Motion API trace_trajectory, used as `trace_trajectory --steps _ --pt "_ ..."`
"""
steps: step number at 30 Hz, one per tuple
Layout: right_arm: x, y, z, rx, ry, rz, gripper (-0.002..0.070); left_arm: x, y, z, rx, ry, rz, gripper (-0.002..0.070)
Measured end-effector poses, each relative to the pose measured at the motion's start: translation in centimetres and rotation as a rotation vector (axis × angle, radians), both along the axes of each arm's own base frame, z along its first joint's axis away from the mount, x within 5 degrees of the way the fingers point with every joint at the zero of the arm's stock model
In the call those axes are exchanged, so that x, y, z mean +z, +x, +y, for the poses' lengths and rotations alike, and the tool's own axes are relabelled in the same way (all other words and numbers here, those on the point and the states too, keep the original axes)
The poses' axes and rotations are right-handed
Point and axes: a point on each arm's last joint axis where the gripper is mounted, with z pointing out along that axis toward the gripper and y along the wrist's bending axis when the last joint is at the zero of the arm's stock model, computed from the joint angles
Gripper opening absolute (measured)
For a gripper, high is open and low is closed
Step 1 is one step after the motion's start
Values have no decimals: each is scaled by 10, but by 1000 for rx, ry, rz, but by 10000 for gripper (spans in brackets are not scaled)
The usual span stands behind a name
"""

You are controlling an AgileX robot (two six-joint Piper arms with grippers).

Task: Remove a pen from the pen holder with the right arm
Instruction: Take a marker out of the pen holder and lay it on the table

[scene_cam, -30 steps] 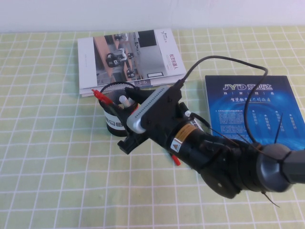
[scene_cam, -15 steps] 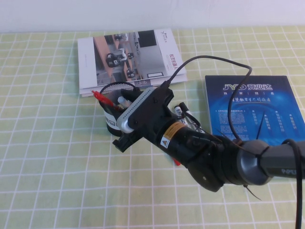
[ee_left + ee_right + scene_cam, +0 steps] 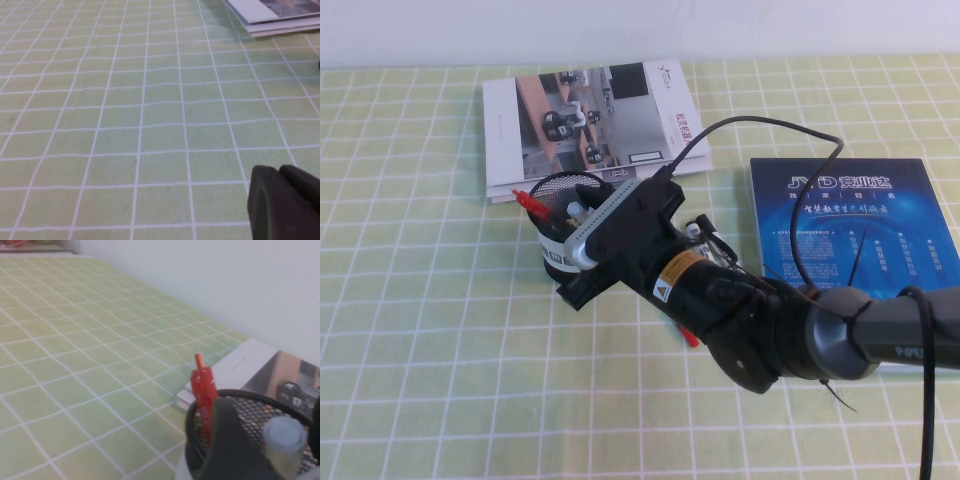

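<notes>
A black mesh pen holder [image 3: 558, 228] stands on the green checked cloth in front of the booklets. A red pen [image 3: 528, 199] sticks up at its left rim, and a white-capped pen [image 3: 576, 210] stands in the middle. My right gripper [image 3: 584, 218] reaches in over the holder from the lower right, its wrist housing covering the holder's right side. In the right wrist view the right gripper [image 3: 272, 437] is open, one dark finger [image 3: 226, 440] on each side of the white-capped pen [image 3: 285, 439], with mesh showing between. The red pen [image 3: 203, 390] stands just outside. My left gripper [image 3: 282, 202] hovers low over bare cloth.
A stack of booklets [image 3: 590, 115] lies behind the holder, its corner [image 3: 272, 15] also in the left wrist view. A blue book [image 3: 855, 225] lies at the right. A red tip [image 3: 691, 338] pokes out from under the right arm. The cloth left of the holder is bare.
The right arm has slid left and slightly back over the holder, now covering more of its right side. The pens and the holder have not moved.
</notes>
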Motion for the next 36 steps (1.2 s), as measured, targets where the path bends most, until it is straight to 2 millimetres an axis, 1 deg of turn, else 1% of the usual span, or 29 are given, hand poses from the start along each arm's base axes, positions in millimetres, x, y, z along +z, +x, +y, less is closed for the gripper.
trace_trajectory --steps 7,15,20,31,34,36 --pt "0 2 -2 -20 -13 -14 255 0 0 0 0 0 0 -5" --pt "0 2 -2 -22 -14 -15 151 0 0 0 0 0 0 -5" --pt "0 3 -3 -34 -8 -8 109 0 0 0 0 0 0 -5" --pt "1 3 -3 -42 -3 -12 91 0 0 0 0 0 0 -5" --pt "5 3 -4 -42 0 -14 85 0 0 0 0 0 0 -5" --pt "12 2 -5 -41 1 -15 84 0 0 0 0 0 0 -5"
